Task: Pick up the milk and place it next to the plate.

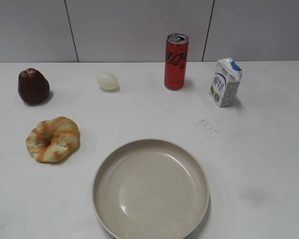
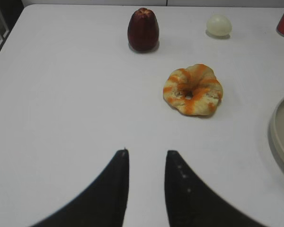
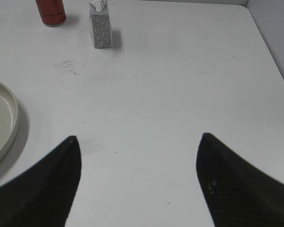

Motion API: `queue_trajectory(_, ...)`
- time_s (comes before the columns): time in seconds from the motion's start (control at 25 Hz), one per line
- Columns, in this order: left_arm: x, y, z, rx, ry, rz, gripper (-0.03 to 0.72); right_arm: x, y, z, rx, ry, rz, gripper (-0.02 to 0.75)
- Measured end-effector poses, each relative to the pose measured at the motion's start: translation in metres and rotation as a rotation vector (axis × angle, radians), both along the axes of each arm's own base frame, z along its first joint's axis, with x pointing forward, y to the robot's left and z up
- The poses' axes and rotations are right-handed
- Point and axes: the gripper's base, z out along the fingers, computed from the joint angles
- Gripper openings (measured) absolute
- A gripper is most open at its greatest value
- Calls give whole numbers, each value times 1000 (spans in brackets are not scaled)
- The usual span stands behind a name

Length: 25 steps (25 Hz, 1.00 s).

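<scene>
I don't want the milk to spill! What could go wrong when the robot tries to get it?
The milk is a small, light carton standing upright, so a finger of the right gripper could tip it over. The red can stands close beside it and might get knocked too. The plate has a raised rim; set down too close, the carton could land on it and topple.

Your left hand (image 2: pixel 146 153) hovers with fingers narrowly parted; your right hand (image 3: pixel 138 137) hovers spread wide, both empty.
</scene>
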Motion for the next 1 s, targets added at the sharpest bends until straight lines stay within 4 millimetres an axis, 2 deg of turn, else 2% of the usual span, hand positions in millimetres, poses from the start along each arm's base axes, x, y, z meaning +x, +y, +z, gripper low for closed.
queue_trajectory(0.8, 0, 0, 0, 0, 0, 0, 207, 1, 0, 4, 0, -24, -3, 573)
queue_trajectory(0.88, 0, 0, 0, 0, 0, 0, 207, 7, -1, 13, 2, -72, -12, 573)
queue_trajectory(1.0, 0, 0, 0, 0, 0, 0, 207, 26, -3, 25, 9, -116, -31, 573)
